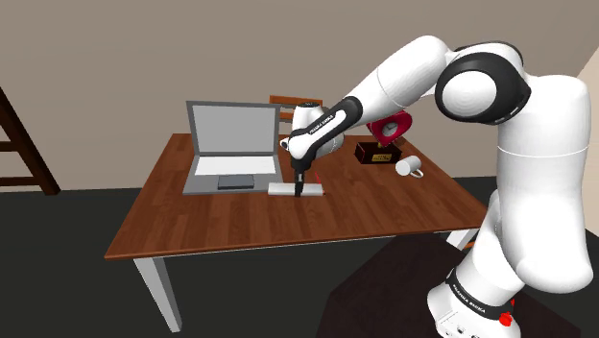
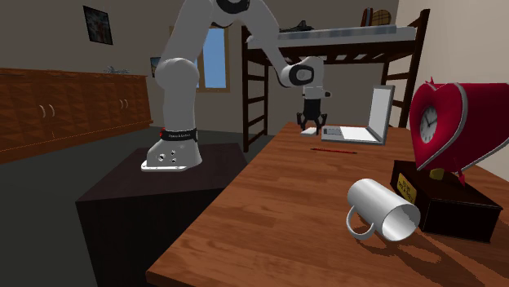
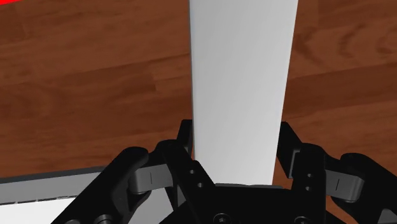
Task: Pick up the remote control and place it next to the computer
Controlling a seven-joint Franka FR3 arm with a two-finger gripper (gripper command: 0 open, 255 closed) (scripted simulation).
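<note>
The gripper [image 1: 299,185] stands straight down on the wooden tabletop [image 1: 288,226]. Its black fingers [image 3: 186,137] are closed against the two long edges of the white remote control [image 3: 242,76]. The remote lies flat on the wood and runs out well past the fingertips. The open grey laptop [image 1: 230,154] sits just beside the fingers, its near edge close alongside the remote. A white mug [image 1: 411,168] lying on its side and a red heart-shaped clock [image 1: 389,130] are well apart from the fingers.
</note>
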